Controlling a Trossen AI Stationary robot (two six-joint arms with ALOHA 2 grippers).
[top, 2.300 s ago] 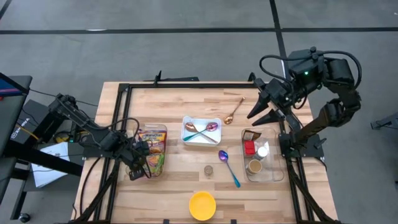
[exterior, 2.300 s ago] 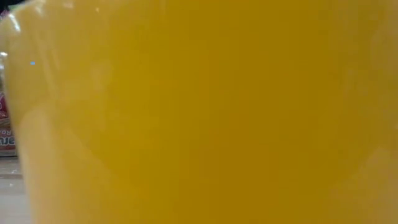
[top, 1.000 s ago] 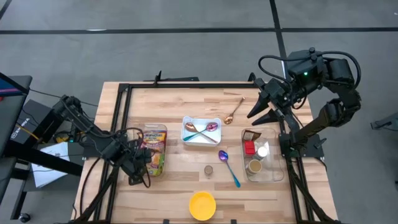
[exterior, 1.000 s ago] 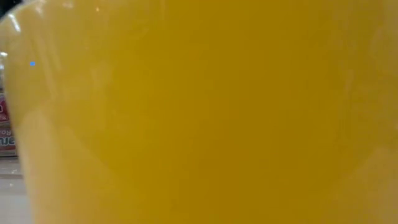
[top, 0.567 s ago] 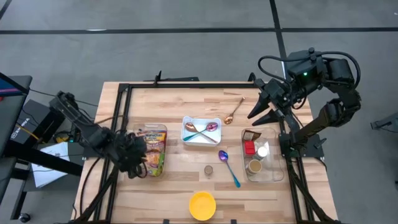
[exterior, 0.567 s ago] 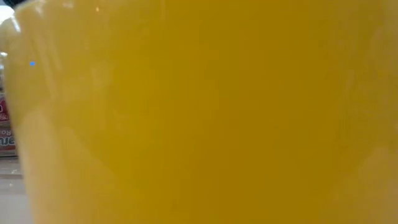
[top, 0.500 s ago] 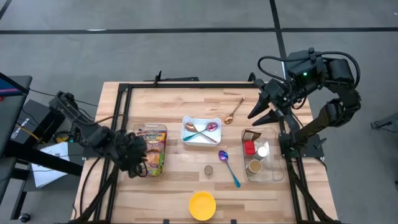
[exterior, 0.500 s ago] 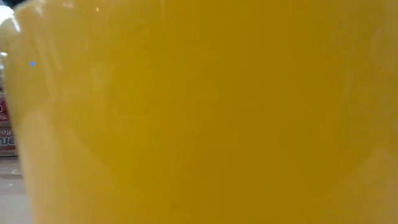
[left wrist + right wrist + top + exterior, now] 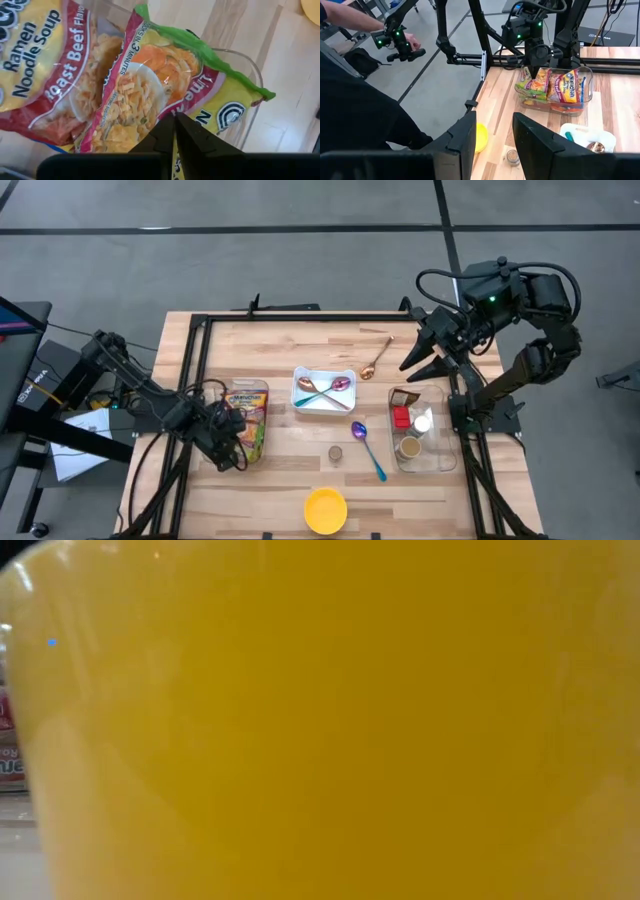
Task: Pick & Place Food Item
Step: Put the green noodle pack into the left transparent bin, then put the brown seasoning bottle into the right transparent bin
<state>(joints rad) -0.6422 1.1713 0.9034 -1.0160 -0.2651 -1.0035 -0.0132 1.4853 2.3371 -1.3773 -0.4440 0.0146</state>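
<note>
A clear container (image 9: 250, 420) at the table's left holds ramen noodle packets; it also shows in the right wrist view (image 9: 585, 97). In the left wrist view a red "Roast Beef" packet (image 9: 55, 75) lies beside a packet with a green edge (image 9: 150, 85). My left gripper (image 9: 232, 442) is at the container's near end, shut on the green-edged packet (image 9: 532, 85). My right gripper (image 9: 425, 355) is open and empty, held above the table's far right. My left gripper has its two fingers closed together on the green-edged packet's printed face (image 9: 172, 111), near its yellow end. A yellow sliver of the packet shows between the fingers. They come from above, slanting down. The packet rests in the container, leaning on the other packet.
A white tray (image 9: 300, 402) holds two spoons at the centre. A copper spoon (image 9: 375, 358) and a blue spoon (image 9: 368, 448) lie nearby. A clear bin (image 9: 440, 455) stands at the right. A yellow bowl (image 9: 325, 510) fills the low view (image 9: 320, 720). A person's hands (image 9: 395, 40) hold controllers beyond the table.
My left gripper has stayed at the container's near end, shifting and turning only a little. The packets and container stay where they were.
</note>
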